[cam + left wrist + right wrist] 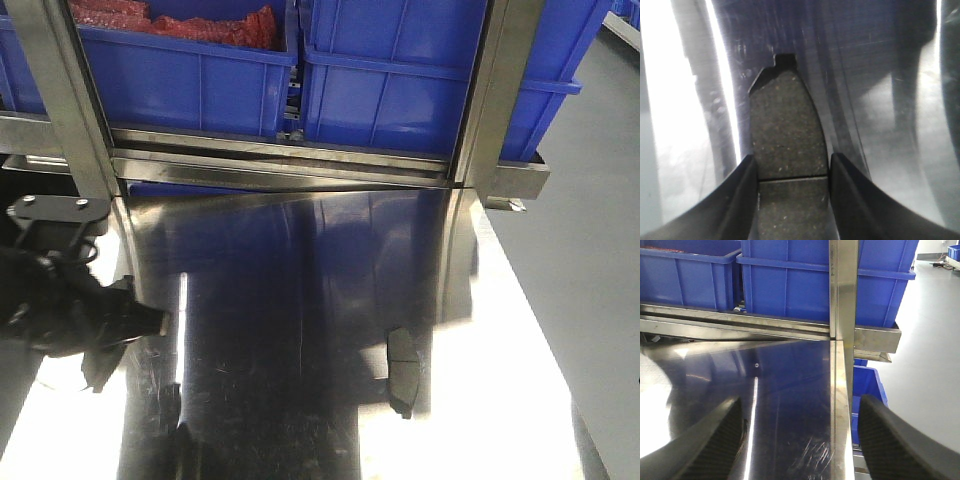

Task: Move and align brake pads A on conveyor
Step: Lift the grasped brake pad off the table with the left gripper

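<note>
In the left wrist view, one dark grey brake pad [785, 115] with a centre groove sits between my left gripper's [792, 162] black fingers, which press on both of its long sides. The pad's notched end points away over the steel table. In the front view the left gripper [125, 335] is at the table's left side. A second brake pad [403, 370] lies flat on the steel table [300, 300], right of centre. My right gripper [801, 405] stands open over the table's right edge with nothing between its fingers. The conveyor is out of view.
Blue plastic bins [400, 90] stand on a steel shelf behind the table, one holding red items [200, 25]. Two upright steel posts [500, 100] rise at the table's back edge. Grey floor [600, 250] lies beyond the right edge.
</note>
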